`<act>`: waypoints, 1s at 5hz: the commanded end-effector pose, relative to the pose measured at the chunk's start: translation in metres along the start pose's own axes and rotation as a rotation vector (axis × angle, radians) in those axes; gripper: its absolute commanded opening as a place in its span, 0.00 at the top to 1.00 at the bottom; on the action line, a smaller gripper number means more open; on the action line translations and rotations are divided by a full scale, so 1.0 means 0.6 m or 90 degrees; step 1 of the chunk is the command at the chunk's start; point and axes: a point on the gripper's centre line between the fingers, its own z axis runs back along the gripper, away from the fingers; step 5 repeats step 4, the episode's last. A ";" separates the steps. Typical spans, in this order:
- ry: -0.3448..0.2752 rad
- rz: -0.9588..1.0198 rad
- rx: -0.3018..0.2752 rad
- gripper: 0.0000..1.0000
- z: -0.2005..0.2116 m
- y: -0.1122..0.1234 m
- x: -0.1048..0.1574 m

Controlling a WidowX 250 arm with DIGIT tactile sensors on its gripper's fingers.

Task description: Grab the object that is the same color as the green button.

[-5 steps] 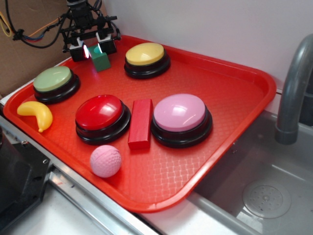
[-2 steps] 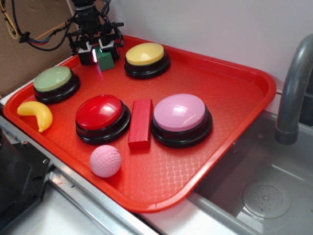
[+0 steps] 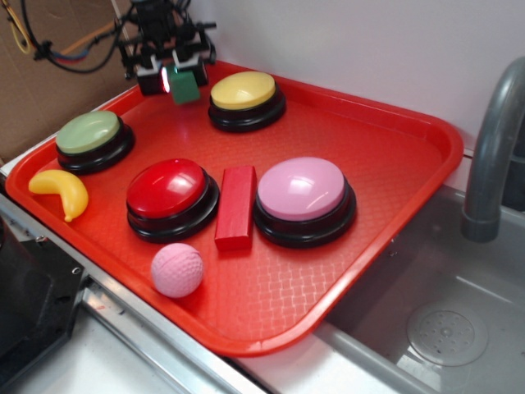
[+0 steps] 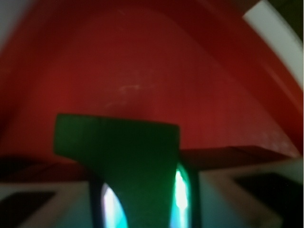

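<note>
Fingers [image 3: 175, 75] of the gripper are clamped on the green block [image 3: 184, 85] at the tray's [image 3: 394, 156] far-left corner, just left of the yellow button [image 3: 244, 92]. The wrist view shows the block [image 4: 128, 166] pinched between both fingers, above the red tray floor [image 4: 142, 71]; whether it touches the tray is unclear. The green button [image 3: 92, 134] sits near the tray's left edge, a banana [image 3: 61, 190] in front of it. Red button [image 3: 168, 190], red bar [image 3: 235, 205] and pink button [image 3: 302, 190] line the tray's middle, a pink ball [image 3: 176, 269] nearer the front edge.
</note>
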 end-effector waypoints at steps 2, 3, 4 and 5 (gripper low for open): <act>0.050 -0.364 -0.035 1.00 0.103 -0.080 -0.162; 0.053 -0.406 -0.037 1.00 0.094 -0.084 -0.188; 0.036 -0.389 -0.061 1.00 0.084 -0.076 -0.197; 0.036 -0.389 -0.061 1.00 0.084 -0.076 -0.197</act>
